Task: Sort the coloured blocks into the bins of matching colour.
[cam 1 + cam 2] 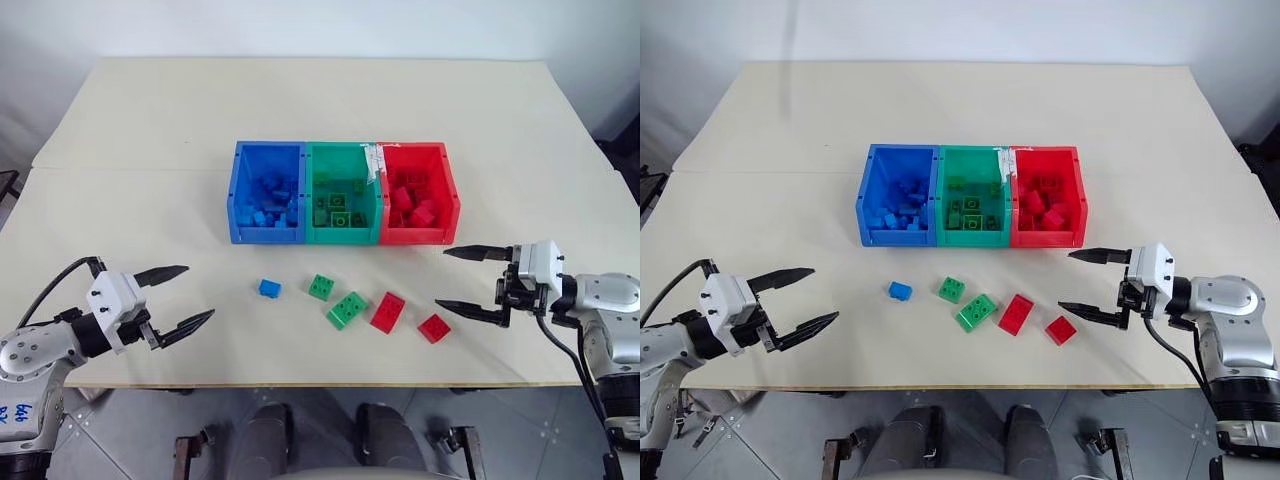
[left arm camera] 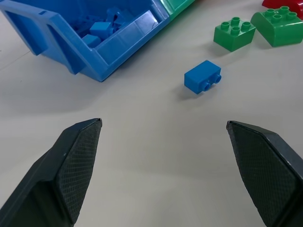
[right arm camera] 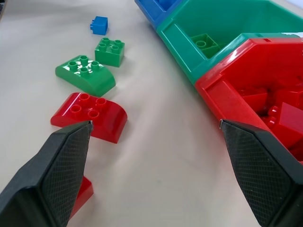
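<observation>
Three joined bins stand mid-table: blue bin (image 1: 236, 185), green bin (image 1: 342, 158) with a white label, red bin (image 1: 448, 190), each holding several bricks of its colour. In front of them lie loose blocks: a small blue block (image 1: 269, 288), a square green block (image 1: 321, 287), a longer green block (image 1: 346, 309), a longer red block (image 1: 387, 312) and a small red block (image 1: 434, 328). My left gripper (image 1: 181, 298) hovers open at the front left, pointing toward the blue block (image 2: 202, 76). My right gripper (image 1: 462, 282) is open beside the small red block.
The pale table (image 1: 320, 100) stretches far behind the bins. Its front edge (image 1: 330, 382) runs just below the loose blocks. A seam crosses the table at the left (image 1: 120, 168).
</observation>
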